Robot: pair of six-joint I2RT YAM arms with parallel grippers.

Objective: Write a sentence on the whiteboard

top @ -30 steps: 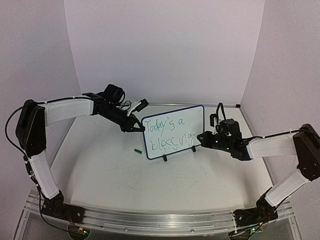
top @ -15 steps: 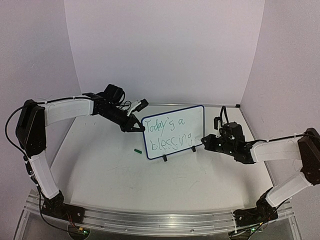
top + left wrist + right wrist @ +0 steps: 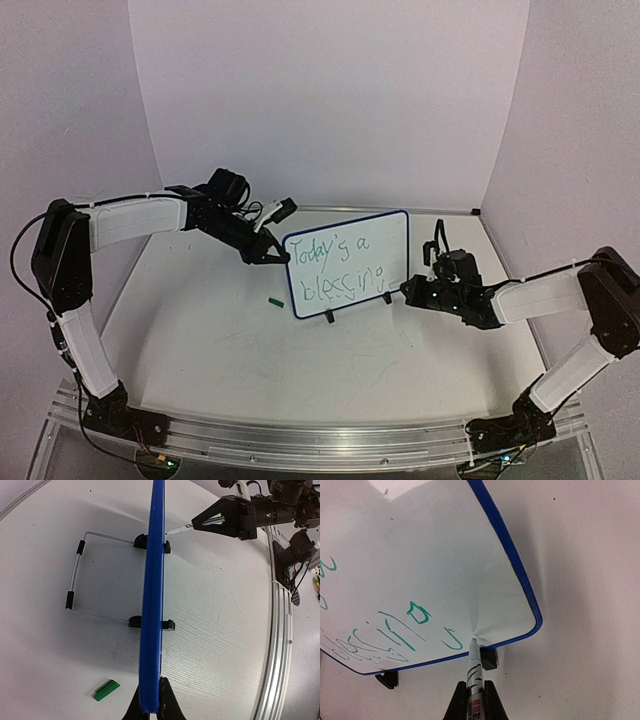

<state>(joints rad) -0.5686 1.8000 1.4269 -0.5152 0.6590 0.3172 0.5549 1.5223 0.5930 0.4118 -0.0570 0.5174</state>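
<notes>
Now lower: right gripper (image 3: 475, 692) clamping marker (image 3: 474, 667) (tip at whiteboard (image 3: 445, 555) corner); left gripper (image 3: 150, 702) pinches edge.

Whiteboard (image 3: 390, 233): small, rectangular, white face, thin dark blue border, rounded corners. It stands upright on the table (image 3: 240, 345), near the middle and towards the back, its face turned to the near side. Black feet (image 3: 168, 625) grip its lower edge, and a wire stand (image 3: 75, 582) rests on the surface behind it. Seen edge-on from the left wrist, the board looks thin and straight.

Sentence (image 3: 335, 268): green handwriting in two lines, "Today's a" above "blessing", both rising to the right. The lower line ends close to the bottom right corner. The strokes are thin and uneven but legible.
</notes>
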